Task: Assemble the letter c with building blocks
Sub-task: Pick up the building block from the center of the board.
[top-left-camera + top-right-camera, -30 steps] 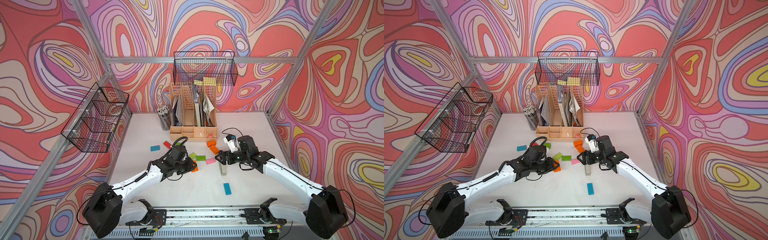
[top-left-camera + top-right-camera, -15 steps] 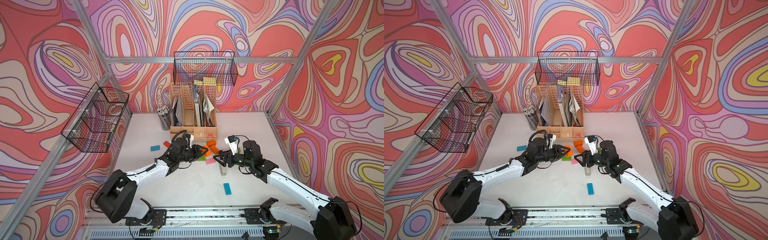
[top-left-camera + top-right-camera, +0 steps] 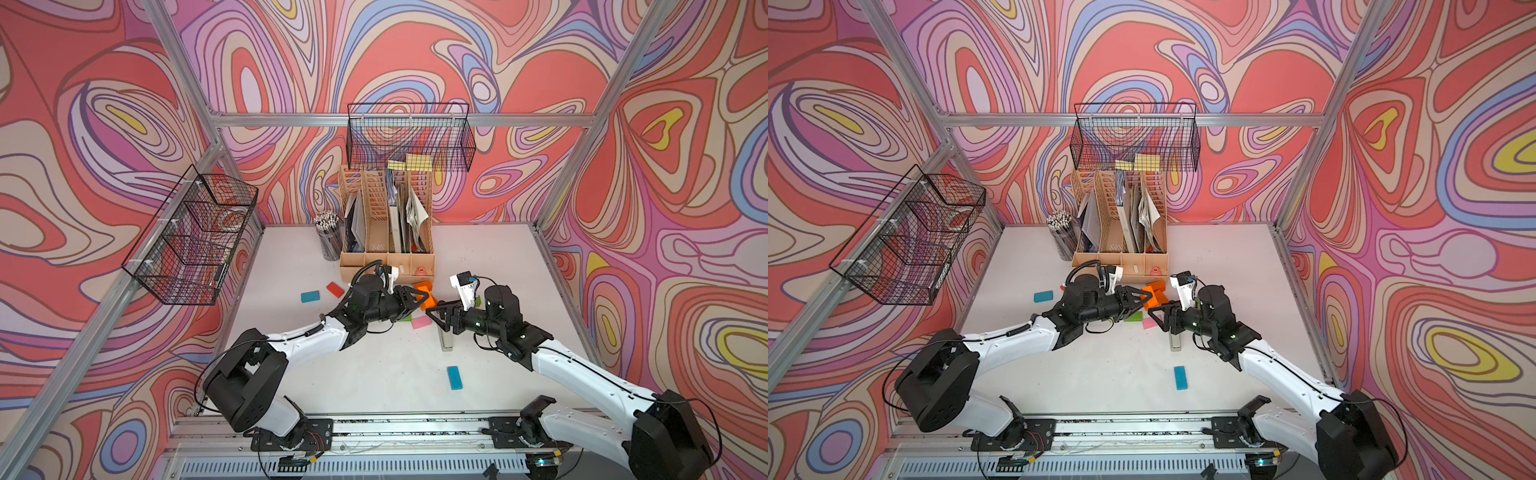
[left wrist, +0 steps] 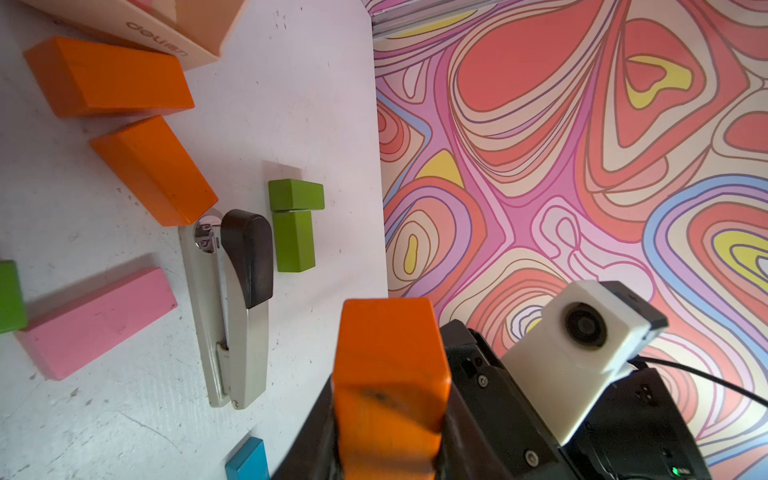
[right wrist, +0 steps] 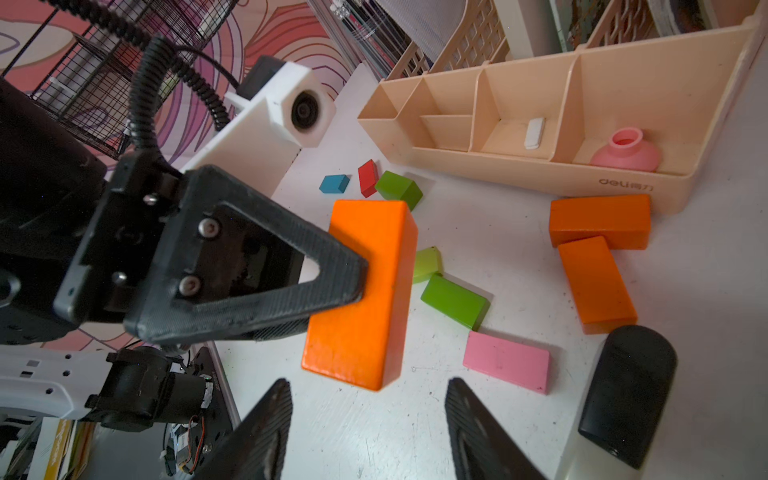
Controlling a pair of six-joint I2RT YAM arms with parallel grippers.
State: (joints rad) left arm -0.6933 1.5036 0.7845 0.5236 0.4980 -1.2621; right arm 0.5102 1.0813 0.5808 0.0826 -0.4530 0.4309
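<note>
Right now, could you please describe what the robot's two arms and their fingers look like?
The left arm and right arm have white links and black joints. Their fingers are black, ribbed, triangular open frames. A white boxy camera sits on each wrist, with black cables, one corrugated.

Readable text: brand "deli" (image 5: pixel 615 183), small dark print on the outer front wall of the beige desk organiser (image 5: pixel 478 166), which stands on the table. It sits low near the corner, below the compartment holding the pink piece (image 5: pixel 625 151). In the right wrist view it shows upright, followed by a couple of small characters too fine to make out. The logo (image 4: pixel 160 38) also shows on the organiser (image 4: pixel 208 25) in the left wrist view, turned and angled, "deli" legible. In both top views the organiser (image 3: pixel 386 268) (image 3: pixel 1121 266) is too small for any lettering to be read.
</note>
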